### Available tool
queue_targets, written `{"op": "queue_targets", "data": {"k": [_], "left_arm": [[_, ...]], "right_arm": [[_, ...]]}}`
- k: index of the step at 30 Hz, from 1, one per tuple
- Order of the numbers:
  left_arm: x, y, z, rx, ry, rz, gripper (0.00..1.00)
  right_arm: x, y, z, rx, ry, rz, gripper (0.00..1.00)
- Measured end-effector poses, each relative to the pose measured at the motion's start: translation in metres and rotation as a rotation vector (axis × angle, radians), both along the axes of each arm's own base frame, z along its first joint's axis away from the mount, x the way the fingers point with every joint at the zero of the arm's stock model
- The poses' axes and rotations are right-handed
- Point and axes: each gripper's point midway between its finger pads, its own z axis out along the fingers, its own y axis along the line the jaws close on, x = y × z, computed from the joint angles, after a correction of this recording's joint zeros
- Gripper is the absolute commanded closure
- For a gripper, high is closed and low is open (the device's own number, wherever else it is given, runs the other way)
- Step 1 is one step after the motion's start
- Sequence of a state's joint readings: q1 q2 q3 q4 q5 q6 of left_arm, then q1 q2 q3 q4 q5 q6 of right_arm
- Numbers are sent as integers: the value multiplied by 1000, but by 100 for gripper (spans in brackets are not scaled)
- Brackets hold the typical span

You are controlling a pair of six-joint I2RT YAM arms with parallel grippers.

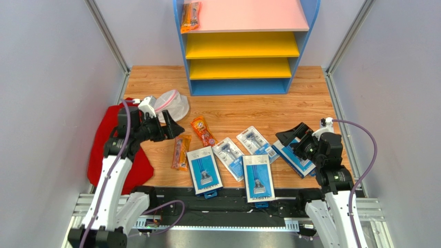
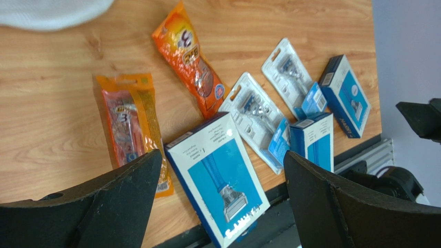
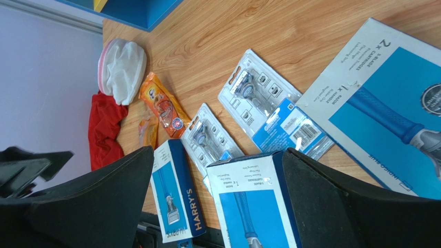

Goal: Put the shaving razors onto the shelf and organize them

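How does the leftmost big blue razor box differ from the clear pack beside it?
The box is larger, opaque card; the clear pack is smaller and see-through. The box overhangs the table's near edge; the clear pack lies fully on wood. Both lie flat.

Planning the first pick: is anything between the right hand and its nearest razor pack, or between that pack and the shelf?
Nothing visible. The right hand hangs open above the rightmost pack; bare table runs from it to the shelf. Orange packets lie off to the left.
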State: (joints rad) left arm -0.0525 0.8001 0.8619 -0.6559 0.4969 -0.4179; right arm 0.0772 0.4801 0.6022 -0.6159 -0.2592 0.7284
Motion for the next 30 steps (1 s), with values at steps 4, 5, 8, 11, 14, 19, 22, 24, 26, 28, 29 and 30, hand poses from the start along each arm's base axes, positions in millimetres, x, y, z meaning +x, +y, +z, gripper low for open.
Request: {"op": "queue_targets", "data": {"k": [4,5,8,11,14,19,22,24,26,28,29,30], "left_arm": [[10,-2,-32,1,149,-4,4],[11,-1,-37,7,171,3,4],[10,7,-52,47,241,42,4],[14,14,-62,84,314,69,5],[21,18,-77,114,386,82,9],[22,23,-121,159,573,84,13],[20,24,-146,178,668,79,13],[18,23,-158,195,715,69,13],[16,22,-167,219,744,60,13],[18,18,-173,240,763,43,14],[20,16,-175,250,768,34,18],[24,14,-177,260,769,30,18]], "right_arm": [[-3,5,1,14,1,28,0],[-3,6,2,17,-3,33,0],[-6,8,5,25,-18,46,0],[-8,11,7,37,-17,64,0],[-9,16,6,54,-2,87,0],[-9,21,-1,68,38,116,0],[-9,25,-2,80,52,137,0],[-10,29,-1,85,52,154,0],[-10,35,0,91,49,182,0],[-11,42,-2,96,61,216,0],[-11,47,-4,96,74,238,0],[-12,51,-7,94,86,254,0]]}}
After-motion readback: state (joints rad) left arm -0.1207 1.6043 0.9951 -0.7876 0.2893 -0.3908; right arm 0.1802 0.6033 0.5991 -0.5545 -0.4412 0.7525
